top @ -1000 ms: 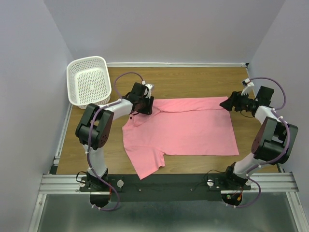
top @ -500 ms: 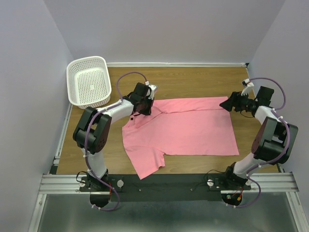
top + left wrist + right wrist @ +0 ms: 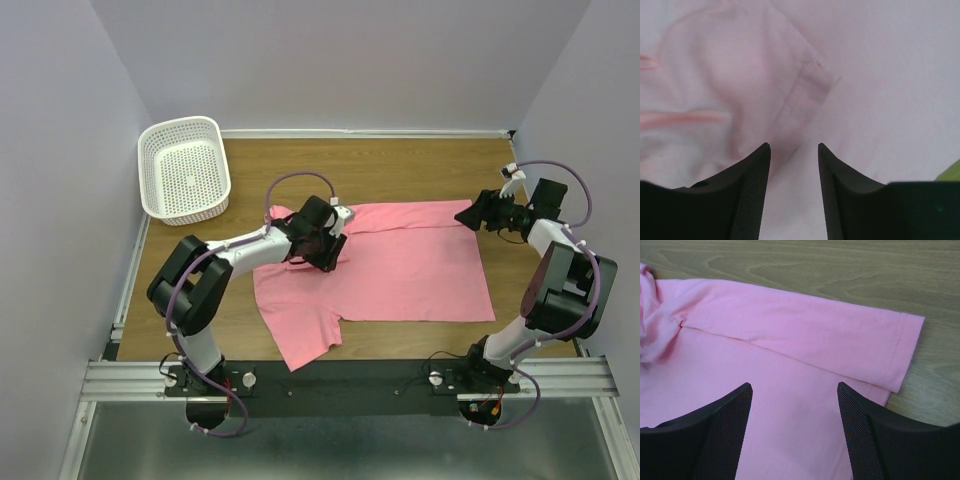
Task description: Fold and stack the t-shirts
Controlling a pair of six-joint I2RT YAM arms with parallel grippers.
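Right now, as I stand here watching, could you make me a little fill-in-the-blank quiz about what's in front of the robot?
The salmon-pink cotton t-shirt lies spread out on the wooden ____. The white perforated plastic basket stands in the far ____ corner, apart from the shirt. The right arm's fingers stand ____ above the shirt, gripping nothing.
Missing words: table; left; open.

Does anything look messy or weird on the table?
The pink t-shirt isn't flat. By the left gripper its fabric is bunched and wrinkled, and one sleeve sticks out crooked toward the near edge. Nothing looks spilled or broken.
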